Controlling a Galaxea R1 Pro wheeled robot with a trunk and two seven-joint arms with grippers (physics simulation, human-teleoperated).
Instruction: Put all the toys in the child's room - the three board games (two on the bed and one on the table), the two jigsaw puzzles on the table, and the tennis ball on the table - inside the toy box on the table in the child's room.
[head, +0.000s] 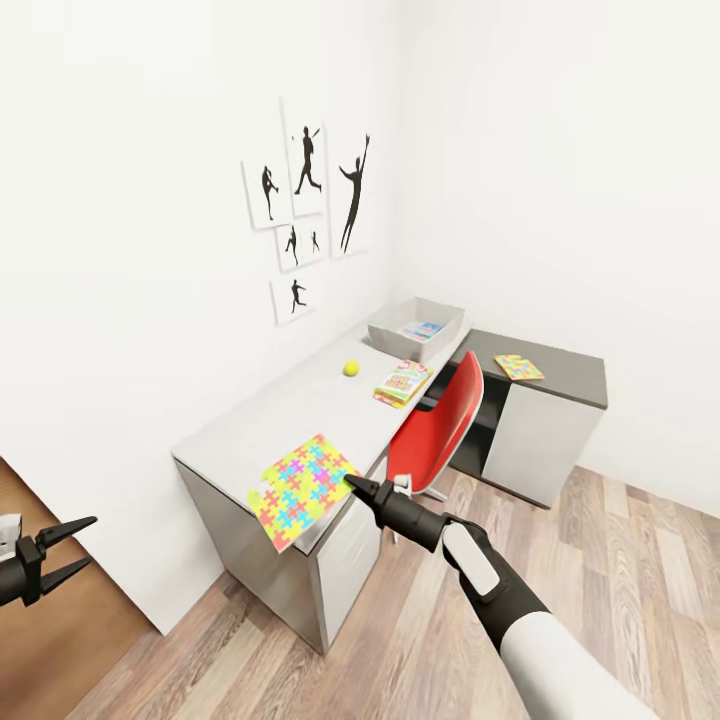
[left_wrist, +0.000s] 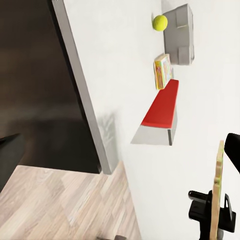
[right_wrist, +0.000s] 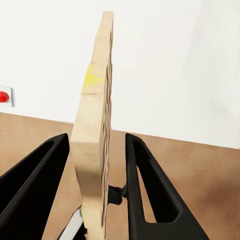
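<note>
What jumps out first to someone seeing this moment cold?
The bright jigsaw puzzle at the table's near corner, its edge standing between the right gripper's fingers. Behind it, the red chair is tucked under the table, and a tennis ball lies near the toy box at the far end.

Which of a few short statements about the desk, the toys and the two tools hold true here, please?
1. The right tool is at the edge of a jigsaw puzzle. True; in the right wrist view the board stands between its fingers.
2. The tennis ball lies inside the toy box. False; it sits on the table.
3. The left tool grips a board game. False; its open fingers are empty.
4. A second jigsaw puzzle lies on the darker desk. True.
5. A board game lies between ball and red chair. True.
</note>
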